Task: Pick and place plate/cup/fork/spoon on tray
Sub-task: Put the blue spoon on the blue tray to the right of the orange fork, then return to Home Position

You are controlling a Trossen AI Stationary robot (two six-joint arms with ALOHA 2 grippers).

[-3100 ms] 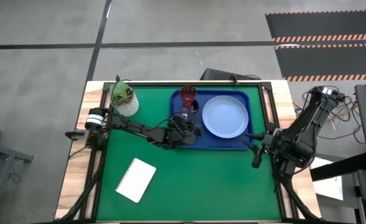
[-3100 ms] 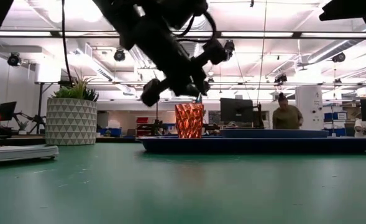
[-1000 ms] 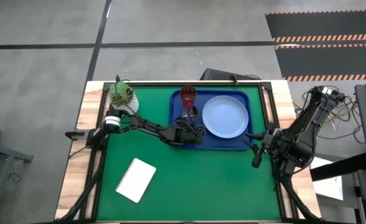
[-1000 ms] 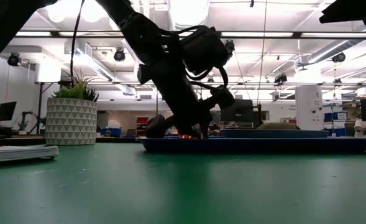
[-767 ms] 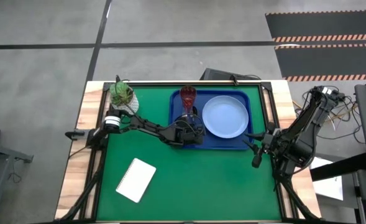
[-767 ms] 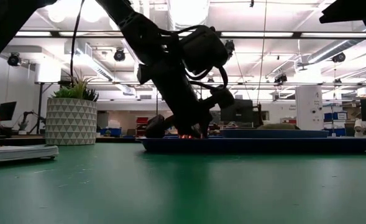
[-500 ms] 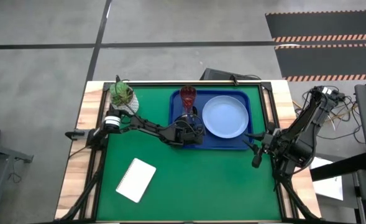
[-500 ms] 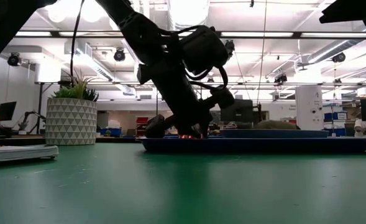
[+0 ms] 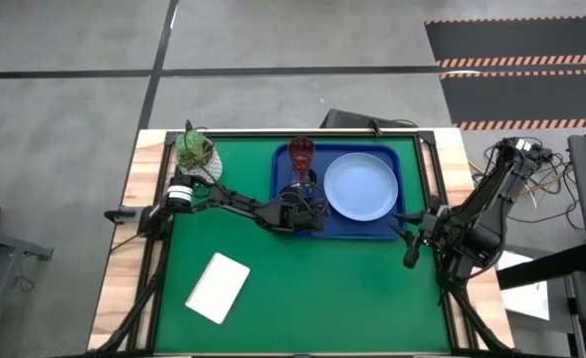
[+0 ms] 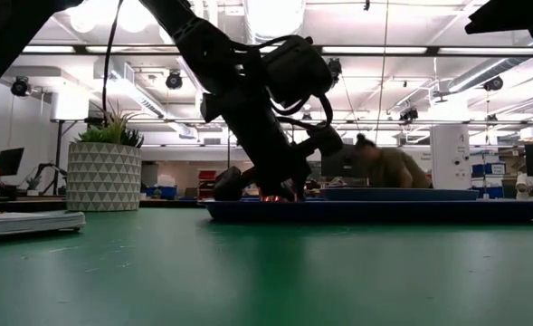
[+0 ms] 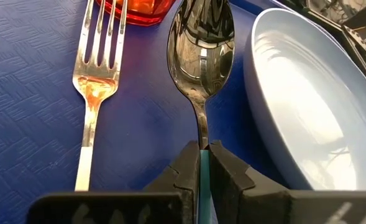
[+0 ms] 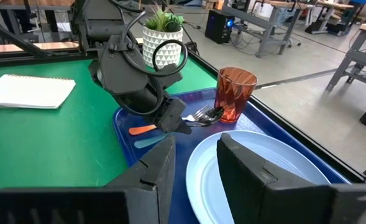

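Note:
The dark-blue tray lies at the table's far middle. On it stand the light-blue plate and the dark-red cup. The fork and the spoon lie side by side on the tray's left part, heads toward the cup, the fork's orange handle toward the near side. My left gripper is low over the tray, shut on the spoon. My right gripper waits open at the table's right edge, holding nothing. My left gripper pinches the spoon between its two fingers where the metal neck meets the teal handle. The fingers slant down from the near left, one on each side of the handle. The spoon's bowl lies toward the cup, low over the tray floor beside the fork.
A white pot with a green plant stands at the far left corner. A white notepad lies on the green mat at the near left. A person shows in the room beyond the table.

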